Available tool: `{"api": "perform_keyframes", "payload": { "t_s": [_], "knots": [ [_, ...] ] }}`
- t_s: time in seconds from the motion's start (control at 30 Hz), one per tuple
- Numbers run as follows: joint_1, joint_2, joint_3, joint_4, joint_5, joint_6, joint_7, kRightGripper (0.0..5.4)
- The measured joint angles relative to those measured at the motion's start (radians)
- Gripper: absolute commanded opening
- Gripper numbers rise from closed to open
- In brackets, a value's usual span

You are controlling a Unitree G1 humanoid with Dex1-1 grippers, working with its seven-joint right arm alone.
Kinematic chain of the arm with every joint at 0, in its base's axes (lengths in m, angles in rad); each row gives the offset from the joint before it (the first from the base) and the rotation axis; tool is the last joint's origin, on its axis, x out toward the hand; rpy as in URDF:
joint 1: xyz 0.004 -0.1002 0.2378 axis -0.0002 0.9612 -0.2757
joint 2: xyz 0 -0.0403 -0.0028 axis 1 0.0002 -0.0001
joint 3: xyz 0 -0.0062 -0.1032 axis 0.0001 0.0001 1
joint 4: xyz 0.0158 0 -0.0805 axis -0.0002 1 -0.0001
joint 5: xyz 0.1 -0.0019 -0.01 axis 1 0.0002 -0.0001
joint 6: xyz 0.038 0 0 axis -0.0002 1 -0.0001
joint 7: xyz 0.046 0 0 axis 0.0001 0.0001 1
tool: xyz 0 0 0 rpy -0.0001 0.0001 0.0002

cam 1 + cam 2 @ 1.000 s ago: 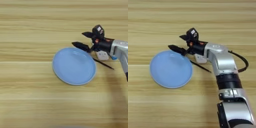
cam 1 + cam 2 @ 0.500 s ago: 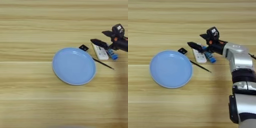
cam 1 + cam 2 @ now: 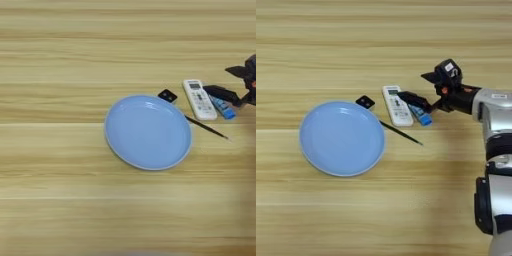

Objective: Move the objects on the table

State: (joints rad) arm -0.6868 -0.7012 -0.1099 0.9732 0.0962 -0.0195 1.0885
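Your pincer (image 3: 421, 89) sits at about 2 o'clock from the plate (image 3: 342, 138), its two black fingers spread apart and holding nothing. The lower finger (image 3: 413, 98) hangs well above the blue tube (image 3: 421, 116), just at the right side of the white remote (image 3: 395, 104); the upper finger (image 3: 431, 77) points away toward 9 o'clock. That lower finger does not touch the tube; it only passes above it.

The things to move lie in a tight cluster on the worktop (image 3: 60, 60): the remote and tube side by side, the small black square piece (image 3: 365, 102) at the plate's 1 o'clock rim, and a thin dark stick (image 3: 401, 133) running from the plate's edge out toward 4 o'clock beneath the remote.

The trouble here is height. If you close now, the fingers would shut on air, above the tube and the remote. A sweep toward 9 o'clock at this height would likely pass over the remote. The forearm (image 3: 496, 107) is high too; swinging it would clear the tube.
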Motion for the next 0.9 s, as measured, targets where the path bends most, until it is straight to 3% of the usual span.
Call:
{"api": "perform_keyframes", "payload": {
  "t_s": [0.3, 0.6, 0.9],
  "knots": [
    [-0.012, -0.05, 0.044, 0.216, -0.121, -0.151, -0.017, 5.38],
    [-0.023, -0.065, 0.044, 0.291, -0.155, -0.171, -0.064, 5.38],
    [-0.023, -0.037, 0.066, 0.306, -0.197, -0.189, -0.132, 4.09]
  ]
}}
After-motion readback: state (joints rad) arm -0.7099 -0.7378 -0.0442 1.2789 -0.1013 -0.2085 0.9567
